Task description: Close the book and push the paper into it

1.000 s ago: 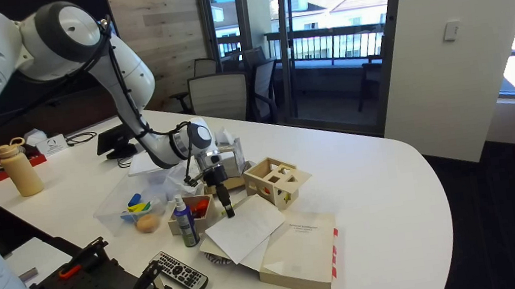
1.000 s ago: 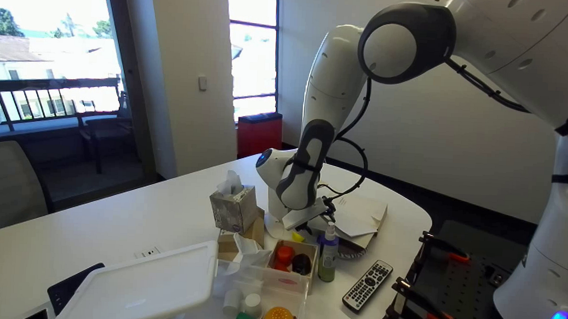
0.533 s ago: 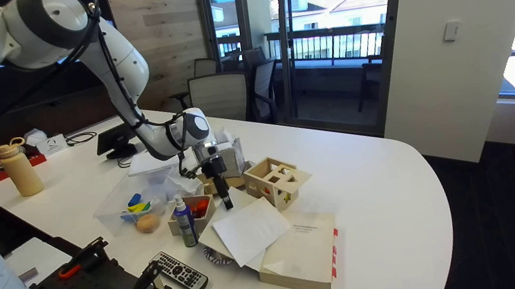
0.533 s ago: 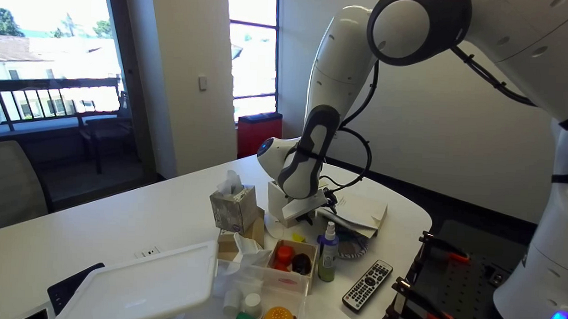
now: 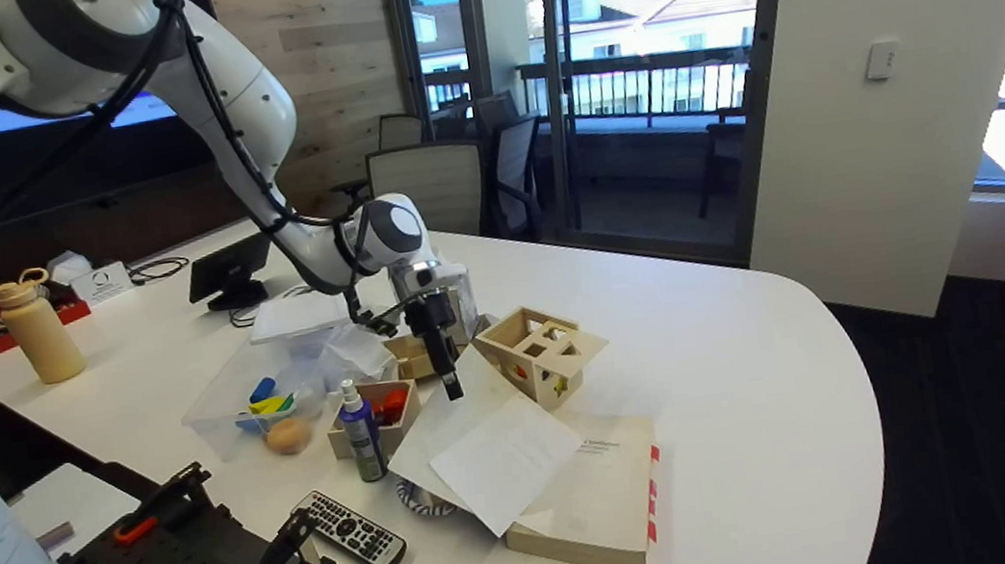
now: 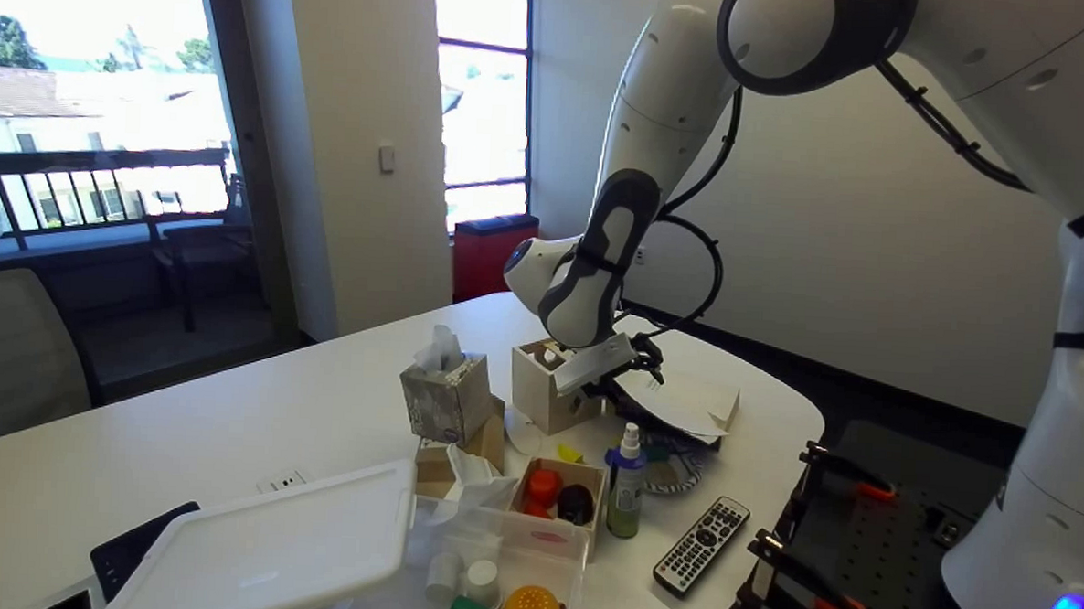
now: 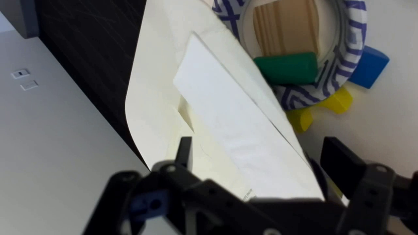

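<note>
Wrist view: loose white paper (image 7: 235, 124) aslant on the raised cover (image 7: 248, 78) of the open book (image 7: 209, 160), seen within the gap of the tool (image 7: 259, 148), with a patterned bowl (image 7: 355, 40) partly hidden behind the cover's edge. In an exterior view, the same paper reaching from tilted cover over the facing page, near the tool at the cover's free edge, with the page block (image 5: 589, 499) flat on the tabletop (image 5: 714, 341). Wide separation between the fingers (image 7: 185, 151), one seen to each side of cover and paper; touch on either impossible to tell.
</note>
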Robot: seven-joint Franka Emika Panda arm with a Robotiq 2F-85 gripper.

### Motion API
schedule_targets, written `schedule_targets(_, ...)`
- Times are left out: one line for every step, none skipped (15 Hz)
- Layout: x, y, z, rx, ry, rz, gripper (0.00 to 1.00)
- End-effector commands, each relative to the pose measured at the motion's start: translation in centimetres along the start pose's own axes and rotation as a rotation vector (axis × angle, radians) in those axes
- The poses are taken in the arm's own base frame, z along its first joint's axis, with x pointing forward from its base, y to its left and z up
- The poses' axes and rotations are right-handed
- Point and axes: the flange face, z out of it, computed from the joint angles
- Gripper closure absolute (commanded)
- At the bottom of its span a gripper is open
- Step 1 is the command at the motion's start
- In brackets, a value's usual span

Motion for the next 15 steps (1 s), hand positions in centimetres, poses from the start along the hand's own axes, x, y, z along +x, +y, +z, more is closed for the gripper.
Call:
schedule_targets(1.8, 1.9, 0.1, -0.024, -0.033, 0.052, 0.00)
schedule_targets(2.2, 2.1, 0.2, -0.026, -0.037, 0.062, 0.00)
schedule_targets(2.6, 2.5, 0.2, -0.027, -0.041, 0.073, 0.00)
schedule_targets(3.0, 2.7, 0.1, -0.027, -0.042, 0.083, 0.00)
schedule_targets(3.3, 2.9, -0.1, -0.029, -0.044, 0.089, 0.00)
schedule_targets(3.6, 3.1, -0.4, -0.030, -0.045, 0.095, 0.00)
schedule_targets(3.9, 3.3, -0.7, -0.031, -0.044, 0.104, 0.00)
schedule_targets(4.2, 3.4, -1.0, -0.029, -0.043, 0.112, 0.00)
schedule_targets(4.5, 3.5, -1.4, -0.030, -0.041, 0.119, 0.00)
schedule_targets(4.8, 3.7, -1.7, -0.036, -0.041, 0.131, 0.00)
schedule_targets(5.1, 3.7, -1.9, -0.040, -0.041, 0.145, 0.00)
schedule_targets(5.6, 3.8, -2.0, -0.046, -0.041, 0.157, 0.00)
schedule_targets(6.0, 3.9, -2.2, -0.050, -0.040, 0.170, 0.00)
schedule_targets(6.4, 4.0, -2.4, -0.054, -0.041, 0.180, 0.00)
schedule_targets(6.9, 4.0, -2.4, -0.057, -0.041, 0.192, 0.00)
